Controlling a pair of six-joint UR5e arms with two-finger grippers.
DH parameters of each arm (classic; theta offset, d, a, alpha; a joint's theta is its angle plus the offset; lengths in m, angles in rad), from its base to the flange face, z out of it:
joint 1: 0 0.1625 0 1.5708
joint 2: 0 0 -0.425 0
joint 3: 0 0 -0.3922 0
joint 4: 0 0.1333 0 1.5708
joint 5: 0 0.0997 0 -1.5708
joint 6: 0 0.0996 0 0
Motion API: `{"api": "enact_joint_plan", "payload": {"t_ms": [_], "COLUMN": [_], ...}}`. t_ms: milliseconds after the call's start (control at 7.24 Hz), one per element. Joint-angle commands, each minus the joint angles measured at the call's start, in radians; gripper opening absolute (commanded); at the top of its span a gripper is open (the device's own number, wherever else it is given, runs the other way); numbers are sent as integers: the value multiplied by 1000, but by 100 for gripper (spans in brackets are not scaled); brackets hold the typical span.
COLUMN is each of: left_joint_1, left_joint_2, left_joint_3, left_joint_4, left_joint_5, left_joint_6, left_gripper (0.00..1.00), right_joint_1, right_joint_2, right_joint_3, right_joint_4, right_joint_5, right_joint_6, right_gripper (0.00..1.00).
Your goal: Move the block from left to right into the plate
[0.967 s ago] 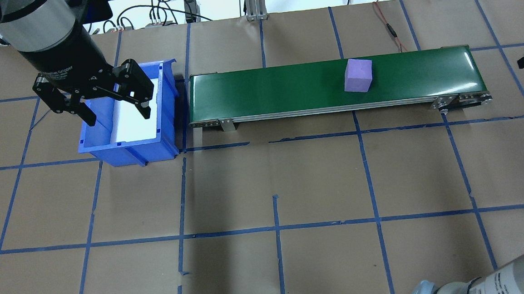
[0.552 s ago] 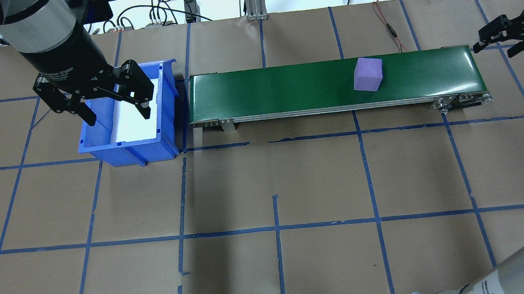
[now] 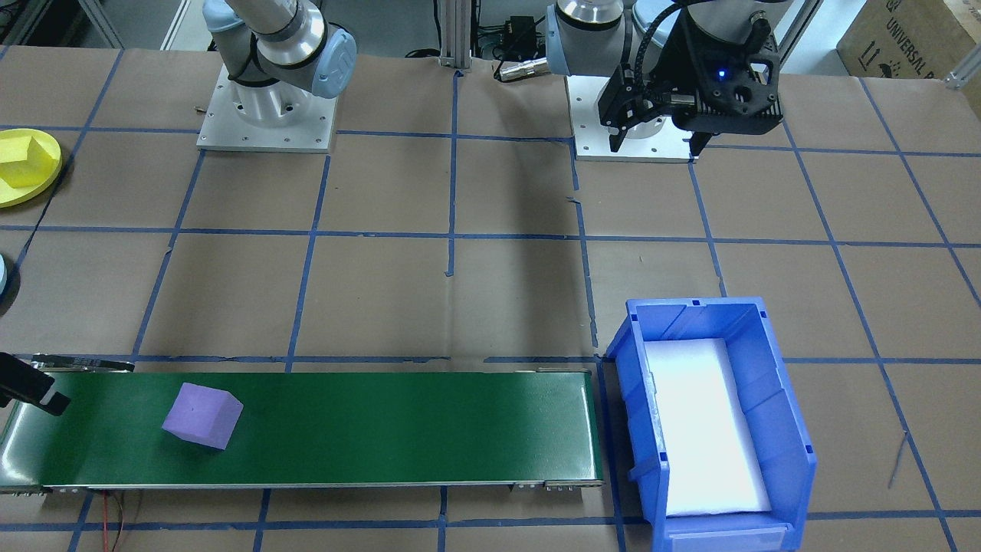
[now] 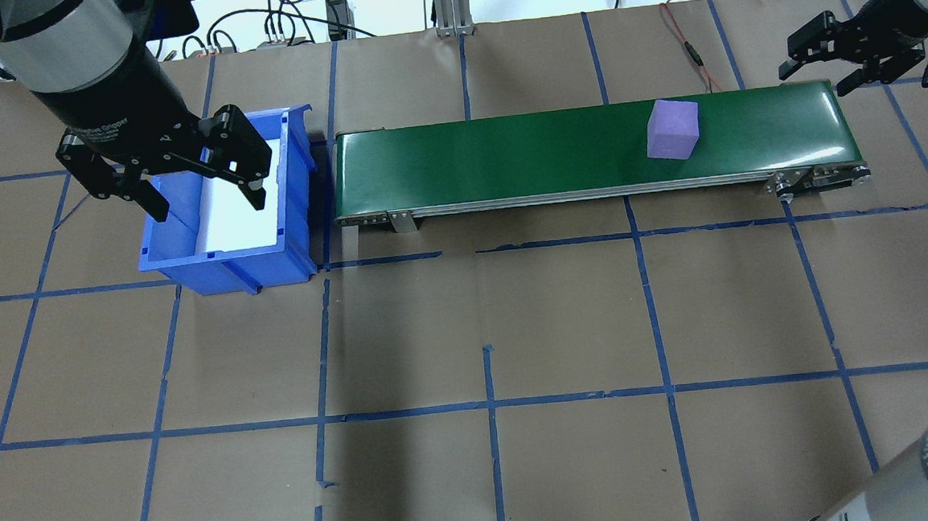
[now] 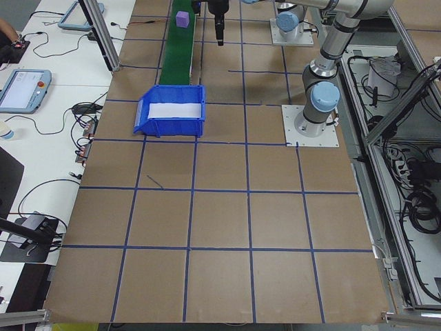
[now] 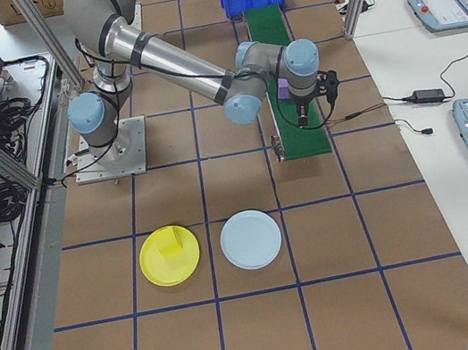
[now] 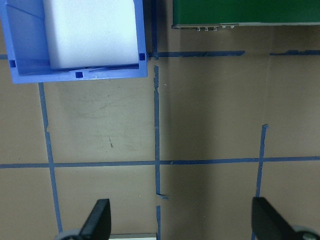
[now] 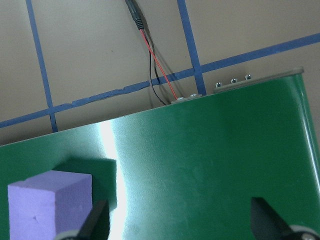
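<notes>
The block (image 4: 672, 129) sits farther along the belt (image 4: 506, 157) than it did a second ago, now close to the belt's right end and well apart from the bin (image 4: 224, 227) at the other end, so the belt seems to be carrying it toward the robot's right. The right hand (image 4: 842, 56) has come in from the desk's right edge and now hangs over the belt, near its right end, its fingers apart and holding nothing; its wrist view shows the block low in the frame beside one fingertip, not yet between the two. The left hand (image 4: 185, 177) has not moved: it hovers high over the bare desk, on the robot's side of the bin, fingers spread and empty. The plate (image 6: 169, 255) lies near the desk's right edge on the robot's side, well apart from the belt, and already carries a yellow piece that is probably another block, though it is too small to be sure. So the transfer is only starting: the block is nearly within reach, and the right hand must next drop over it, close, and carry it across to the plate.
</notes>
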Motion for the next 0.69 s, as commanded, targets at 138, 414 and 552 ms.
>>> {"api": "enact_joint_plan", "payload": {"t_ms": [138, 414, 552], "left_joint_1": [-1, -1, -1], "left_joint_2": [-1, 0, 2], "left_joint_3": [3, 6, 6], "left_joint_4": [0, 0, -1], "left_joint_5": [2, 2, -6], "left_joint_6": [6, 4, 4], "left_gripper": [100, 100, 100], "right_joint_1": [20, 31, 31], "right_joint_2": [15, 19, 19], "right_joint_3": [2, 3, 3], "right_joint_4": [-30, -30, -30], "right_joint_5": [31, 29, 29], "right_joint_6": [82, 106, 107], "right_gripper": [98, 99, 99]}}
